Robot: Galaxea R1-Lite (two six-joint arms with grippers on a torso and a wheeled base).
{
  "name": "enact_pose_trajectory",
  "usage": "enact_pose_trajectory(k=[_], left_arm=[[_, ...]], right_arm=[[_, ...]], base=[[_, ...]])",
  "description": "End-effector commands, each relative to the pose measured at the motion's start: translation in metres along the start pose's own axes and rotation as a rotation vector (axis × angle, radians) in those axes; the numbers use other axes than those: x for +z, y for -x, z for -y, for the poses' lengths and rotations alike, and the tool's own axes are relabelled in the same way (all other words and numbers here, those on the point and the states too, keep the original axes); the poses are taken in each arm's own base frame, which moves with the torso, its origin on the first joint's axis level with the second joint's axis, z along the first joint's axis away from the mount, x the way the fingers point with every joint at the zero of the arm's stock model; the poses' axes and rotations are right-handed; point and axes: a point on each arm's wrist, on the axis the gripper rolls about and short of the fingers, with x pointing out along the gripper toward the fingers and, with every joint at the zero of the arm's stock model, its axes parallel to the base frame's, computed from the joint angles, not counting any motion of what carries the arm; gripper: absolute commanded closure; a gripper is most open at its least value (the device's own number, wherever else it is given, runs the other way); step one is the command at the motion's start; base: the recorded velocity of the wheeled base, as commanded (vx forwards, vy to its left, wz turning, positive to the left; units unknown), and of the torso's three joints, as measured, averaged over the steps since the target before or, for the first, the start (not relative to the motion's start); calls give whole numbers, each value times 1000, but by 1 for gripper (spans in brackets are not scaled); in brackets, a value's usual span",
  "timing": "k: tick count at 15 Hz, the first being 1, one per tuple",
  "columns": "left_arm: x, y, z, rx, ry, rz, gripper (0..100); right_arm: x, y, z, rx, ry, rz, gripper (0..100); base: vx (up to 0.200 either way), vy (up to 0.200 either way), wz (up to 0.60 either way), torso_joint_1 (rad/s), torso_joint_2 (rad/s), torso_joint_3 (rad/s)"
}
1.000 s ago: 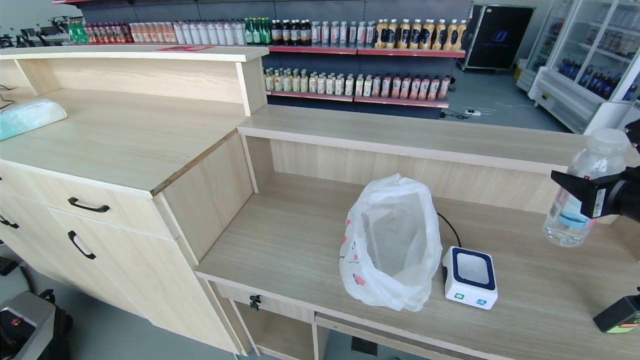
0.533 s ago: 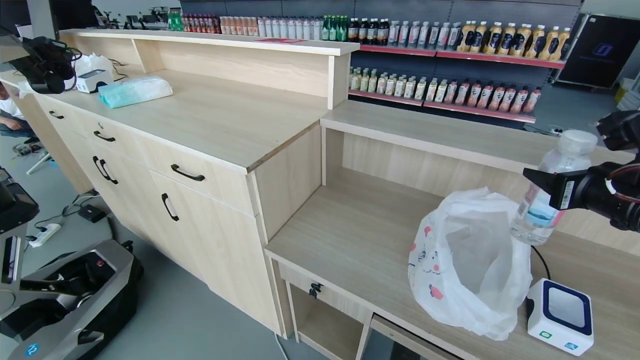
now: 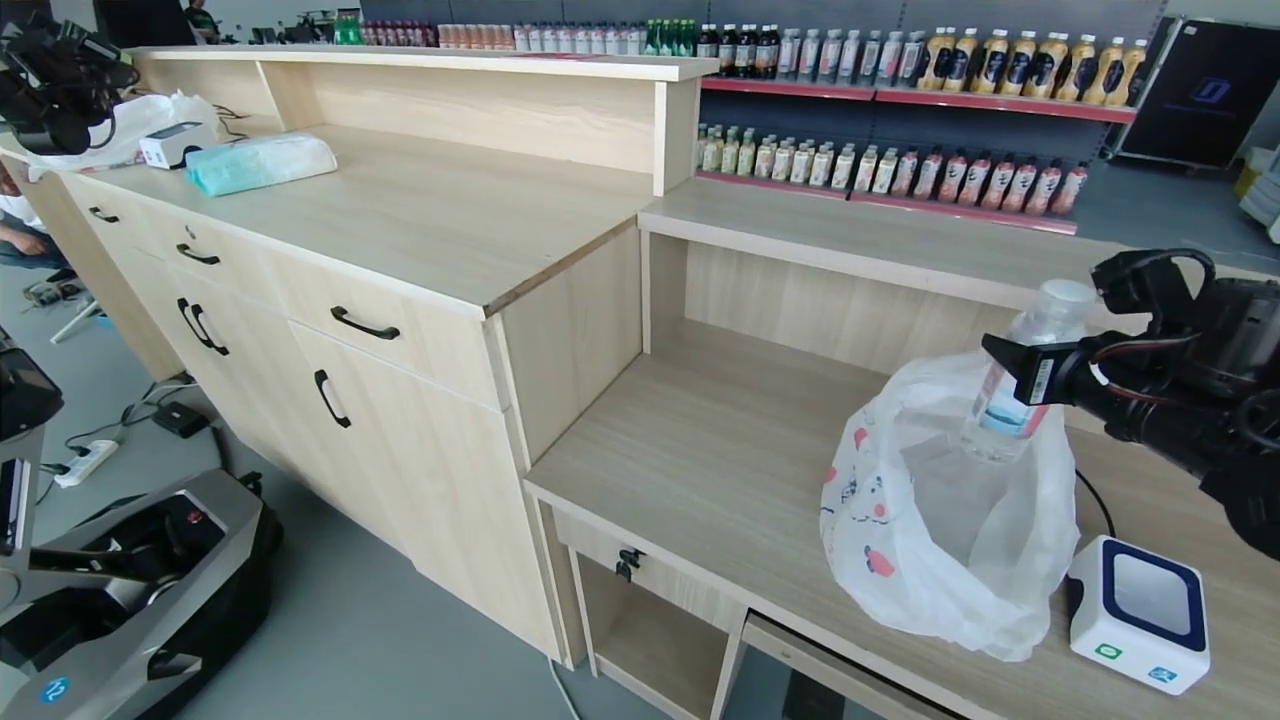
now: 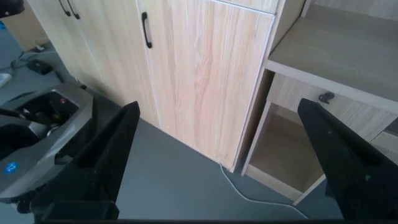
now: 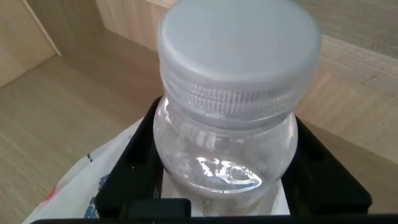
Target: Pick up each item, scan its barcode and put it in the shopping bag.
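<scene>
Holding: right gripper (image 3: 1012, 382) clamped on the clear plastic water bottle (image 3: 1038, 318) with white cap, right of the head view.
Bottle: upright, base at the mouth of the white printed plastic shopping bag (image 3: 940, 540), perhaps just inside.
Scanner (image 3: 1140, 610): white-and-blue box, lower right, just beside the bag on the pale wooden counter (image 3: 720, 440).
Left gripper (image 4: 217, 109): fingers spread apart, empty.

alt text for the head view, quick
The right gripper holds a clear water bottle, its base at the mouth of a white shopping bag on a light wood checkout counter. A white barcode scanner sits beside the bag; shelves of drinks line the back.
</scene>
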Motion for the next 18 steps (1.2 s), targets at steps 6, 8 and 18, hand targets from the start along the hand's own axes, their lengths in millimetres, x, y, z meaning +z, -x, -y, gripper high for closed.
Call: enact_pose_trajectory(k=[6,8,18], left_arm=[[0,0,0,1,0,0,0],[0,0,0,1,0,0,0],[0,0,0,1,0,0,0]], right_arm=[[-45,-39,-9,140,1,15,100],[-56,-49,-9,137,3,33,100],[-93,-75,-13,168,72,82,100]], base=[[0,0,0,0,0,0],[0,0,0,0,0,0],[0,0,0,0,0,0]])
